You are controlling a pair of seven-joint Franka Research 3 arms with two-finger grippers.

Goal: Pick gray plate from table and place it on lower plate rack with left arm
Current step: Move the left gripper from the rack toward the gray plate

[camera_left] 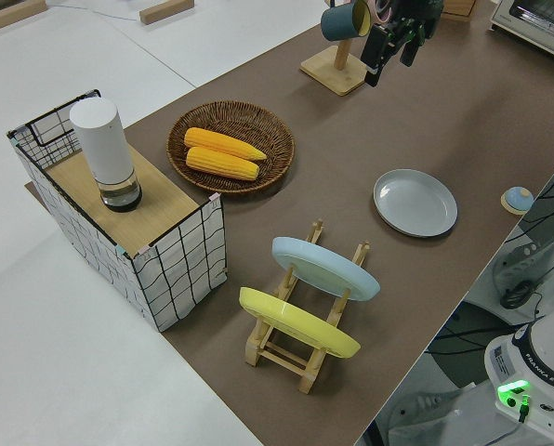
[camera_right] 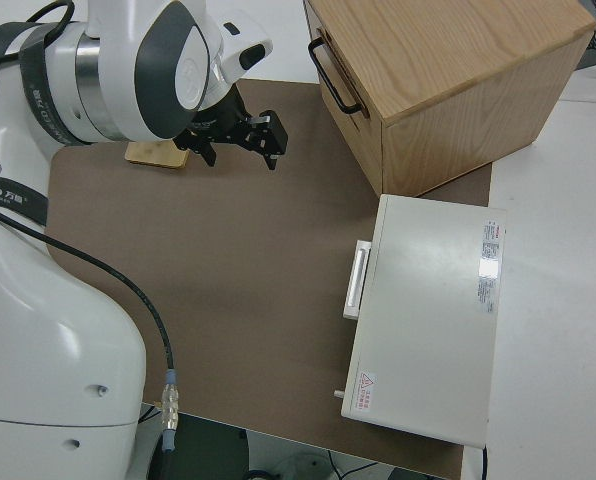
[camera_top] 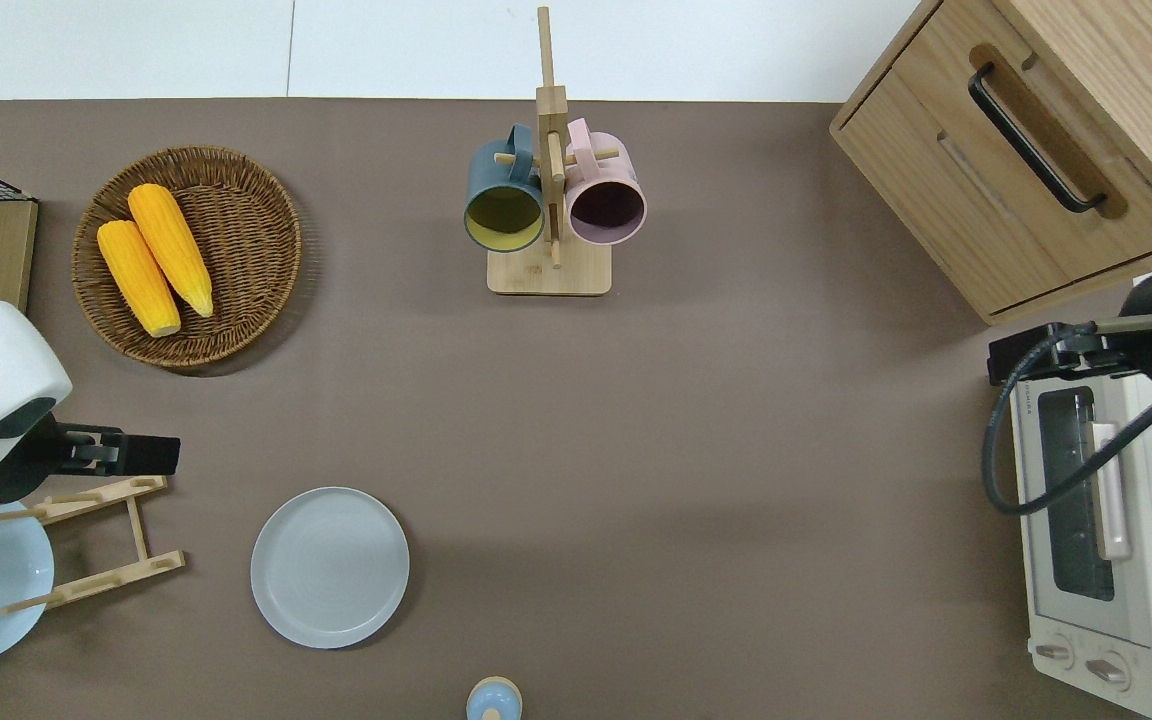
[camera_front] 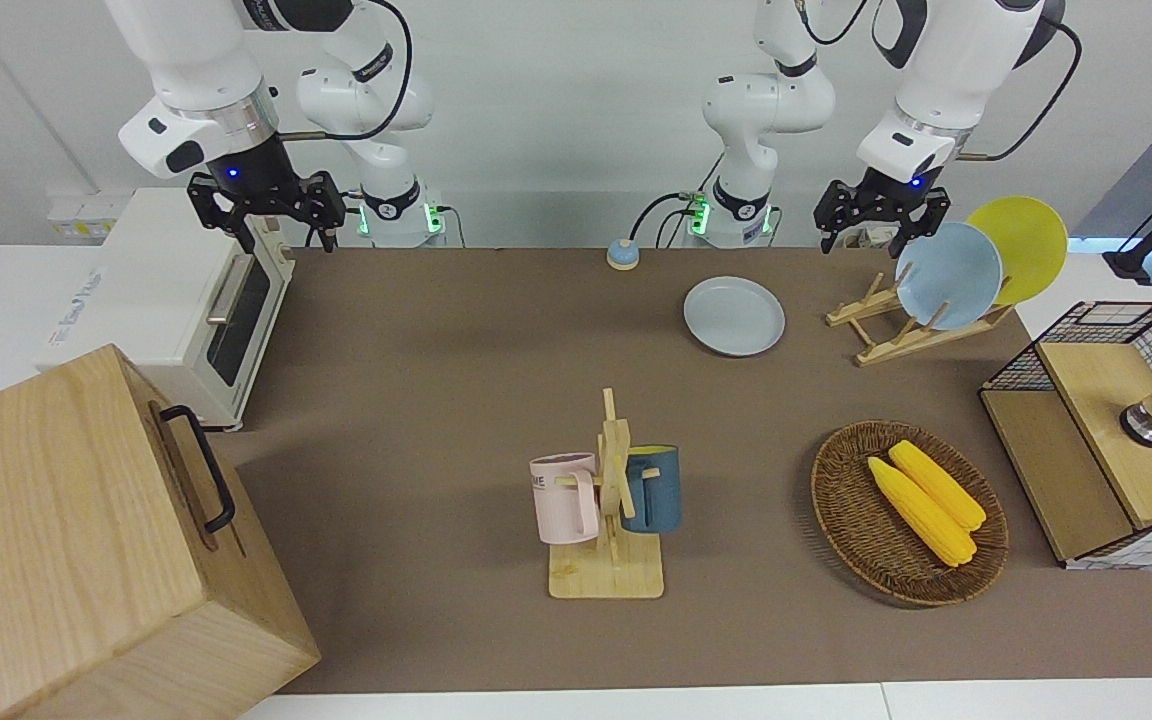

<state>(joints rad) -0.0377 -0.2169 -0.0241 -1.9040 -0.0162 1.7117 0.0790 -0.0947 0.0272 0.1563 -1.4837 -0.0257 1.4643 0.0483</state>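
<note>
While the gray plate (camera_top: pixel 329 566) lies flat on the counter (camera_top: pixel 696 420), untouched, we have our left end effector (camera_front: pixel 881 213) up in the air over the rack's end farther from us, empty, its fingers apart. The plate sits just beside the lower plate rack (camera_top: pixel 96 545), on the left arm's side of the counter. That rack carries a light blue plate (camera_left: pixel 325 268) and a yellow plate (camera_left: pixel 298 322) on its higher slots, with the low end pegs free. Our right arm is parked.

Now, the hazards. A shallow plate lying flat offers only its rim, so we judge a pinch there could slip, or the fingers could strike the counter and skid the plate away. Tilted in a thin grip, it may swing. The slot is tight against the blue plate, so a careless entry could knock that one, or nudge the light rack itself and topple both.
</note>
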